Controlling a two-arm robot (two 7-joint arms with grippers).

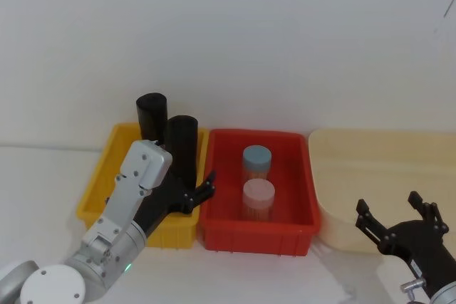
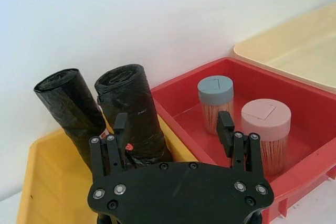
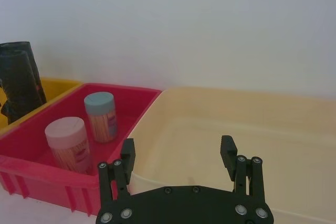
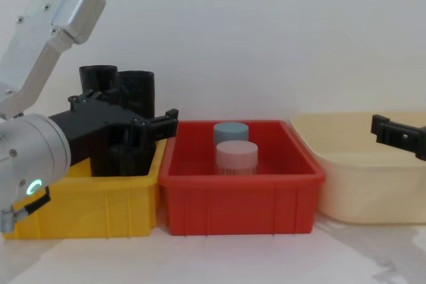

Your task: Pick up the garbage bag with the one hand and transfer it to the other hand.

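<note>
tbl, white point(image 1: 285, 275) | on it L→R: yellow bin point(image 1: 96, 190), red bin point(image 1: 256, 236), cream tub point(image 1: 377, 176) | side by side

Left of frame: yellow bin point(image 1: 96, 194) holding two glossy black rolls point(image 1: 151, 115); the nearer, the garbage bag point(image 1: 183, 140), bears a red label point(image 2: 130, 147). Centre: red bin point(image 1: 256, 236), blue-grey-lidded jar point(image 1: 256, 160), pink-lidded jar point(image 1: 258, 201). Right: cream tub point(image 1: 377, 176).
</note>
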